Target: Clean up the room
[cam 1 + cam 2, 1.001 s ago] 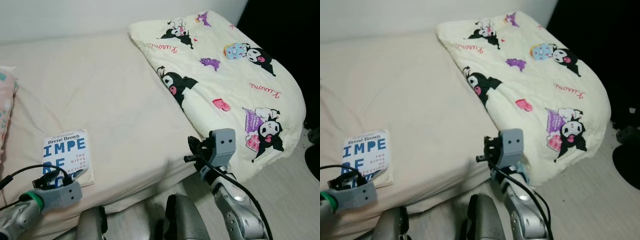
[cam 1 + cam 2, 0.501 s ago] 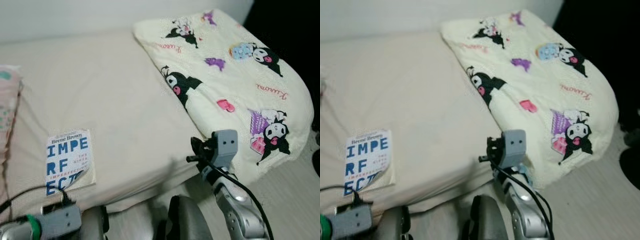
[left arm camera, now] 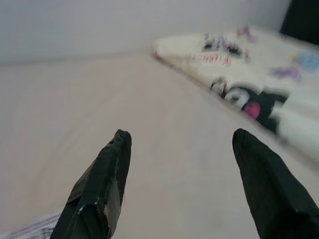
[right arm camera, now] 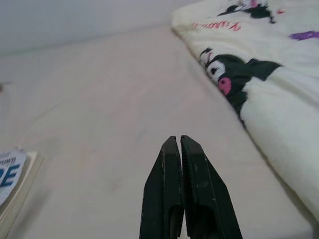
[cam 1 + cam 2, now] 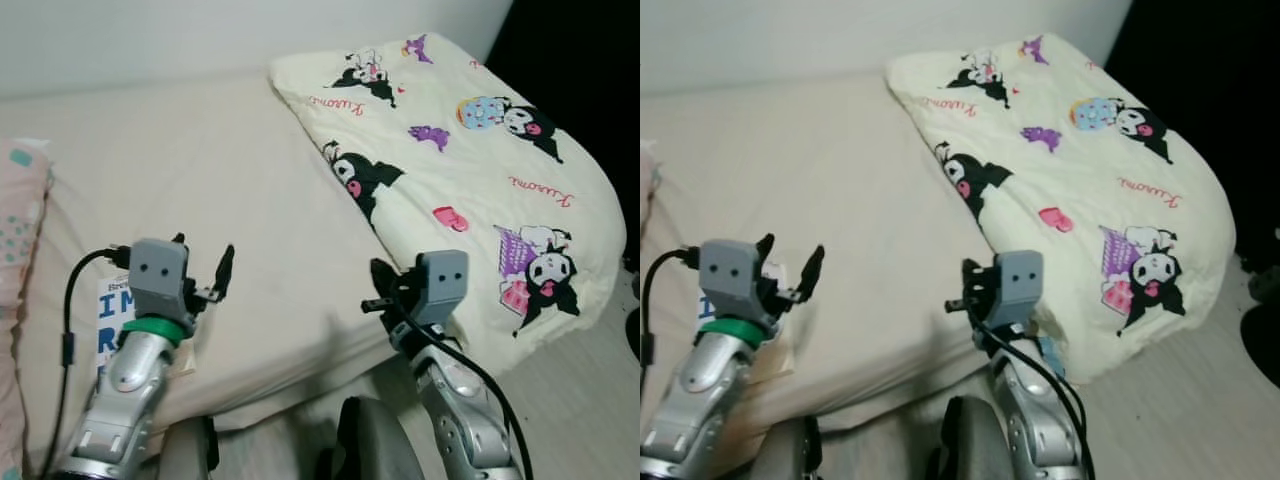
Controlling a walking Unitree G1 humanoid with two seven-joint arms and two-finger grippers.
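Where visible, book letters "IM"

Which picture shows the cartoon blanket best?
The left eye view: the whole blanket lies spread on the bed, every cartoon sharp. The right eye view matches it. The right wrist view catches one edge; the left wrist view shows it blurred.

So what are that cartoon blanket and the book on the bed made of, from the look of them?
The blanket looks like soft quilted fabric, matte, pale yellow with printed cartoon figures; it puckers and drapes over the bed's edge. The book seems a paperback: a thin white paper cover with blue lettering and a cream page edge showing, though most of it is hidden.
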